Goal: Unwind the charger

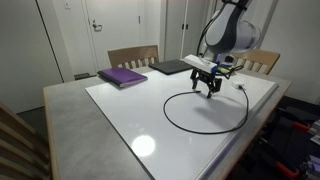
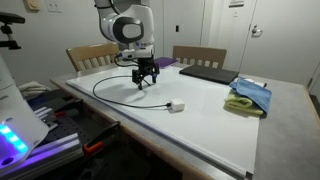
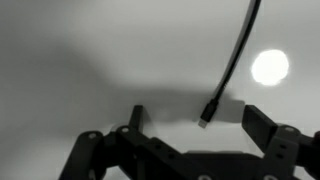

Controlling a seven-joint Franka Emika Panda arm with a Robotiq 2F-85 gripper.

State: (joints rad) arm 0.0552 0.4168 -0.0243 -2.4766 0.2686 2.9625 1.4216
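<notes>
The charger is a thin black cable [image 1: 180, 122] lying in a wide loop on the white tabletop. In an exterior view its small white plug block [image 2: 176, 106] rests at one end of the cable [image 2: 110, 93]. My gripper [image 1: 207, 86] [image 2: 146, 81] hangs low over the far side of the loop, fingers pointing down. In the wrist view the cable [image 3: 235, 60] runs down from the top right and ends in a black connector tip [image 3: 205, 120]. That tip lies between the spread fingers of my gripper [image 3: 198, 125]. The gripper is open and grips nothing.
A purple book [image 1: 122, 76] and a flat dark laptop [image 1: 172, 67] [image 2: 207, 73] lie near the table's far edge. A blue and yellow cloth [image 2: 250, 97] sits beside the laptop. Wooden chairs [image 1: 133, 56] stand behind the table [image 1: 120, 125].
</notes>
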